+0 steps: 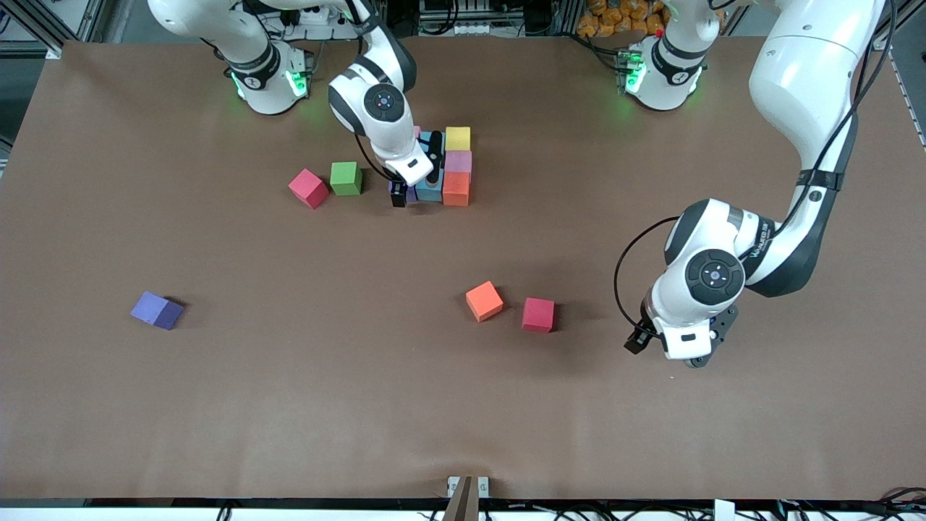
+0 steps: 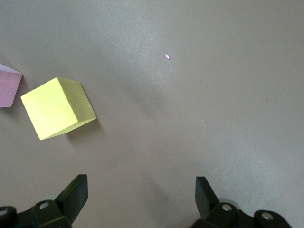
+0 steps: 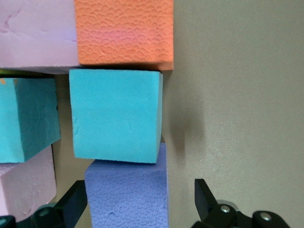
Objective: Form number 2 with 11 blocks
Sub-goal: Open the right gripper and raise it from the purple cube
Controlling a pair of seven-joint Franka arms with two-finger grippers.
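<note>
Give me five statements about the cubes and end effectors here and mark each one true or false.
1. The right end effector stands open around a matte purple cube. True.
2. The matte green cube is part of the cluster. False: it sits apart, beside a red cube.
3. The left end effector grips a yellow cube. False: it is open and empty over bare table.
4. A loose orange cube lies beside another red cube. True.
5. The loose purple cube touches the cluster. False: it lies alone toward the right arm's end.
</note>
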